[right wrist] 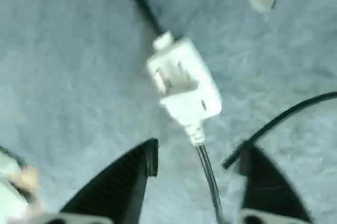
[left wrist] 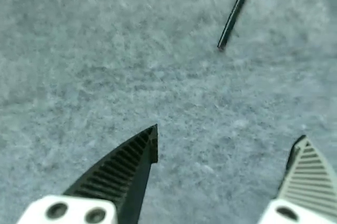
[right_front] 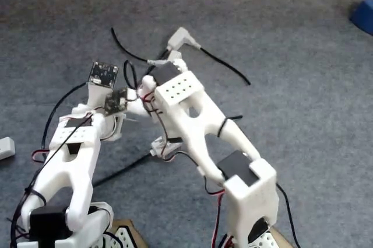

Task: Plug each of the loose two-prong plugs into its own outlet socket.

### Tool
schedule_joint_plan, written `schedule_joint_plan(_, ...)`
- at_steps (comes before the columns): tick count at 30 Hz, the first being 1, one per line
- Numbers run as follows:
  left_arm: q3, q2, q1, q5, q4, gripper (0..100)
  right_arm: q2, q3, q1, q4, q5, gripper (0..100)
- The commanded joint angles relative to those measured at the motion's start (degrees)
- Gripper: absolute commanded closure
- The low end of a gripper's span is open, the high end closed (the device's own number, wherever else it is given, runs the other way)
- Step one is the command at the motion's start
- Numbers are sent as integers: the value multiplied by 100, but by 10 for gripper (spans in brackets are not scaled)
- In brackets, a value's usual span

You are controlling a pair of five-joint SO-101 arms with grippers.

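High view first: the white two-prong plug on its black cord (right_front: 182, 39) lies on the grey carpet (right_front: 303, 55) at far centre, just past my right arm (right_front: 192, 114). Left wrist view: the left gripper (left wrist: 226, 134) is spread wide over carpet, holding nothing. Right wrist view: the right gripper (right wrist: 200, 155) gapes open and empty, with a white blocky plug (right wrist: 184, 84) just ahead. I can't tell if it's the same one. I'd come straight down, straddle the body rather than the cord, and close slowly.

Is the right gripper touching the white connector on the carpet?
Apart. In the right wrist view, carpet separates the white connector from both fingertips of the open right gripper.
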Motion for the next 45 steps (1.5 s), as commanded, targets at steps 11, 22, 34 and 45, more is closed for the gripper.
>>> schedule_joint_plan(11,-189,-171,4,18,9,620,-769,1288,-163,-1042,545,688)
schedule_joint_plan(22,-127,-171,13,18,9,620,-708,1349,-233,-1481,475,688)
schedule_joint_plan(34,-127,-171,13,18,9,620,-1033,1367,-409,-1015,422,688)
schedule_joint_plan(45,-127,-171,13,18,9,620,-1499,2457,-637,-1525,589,688)
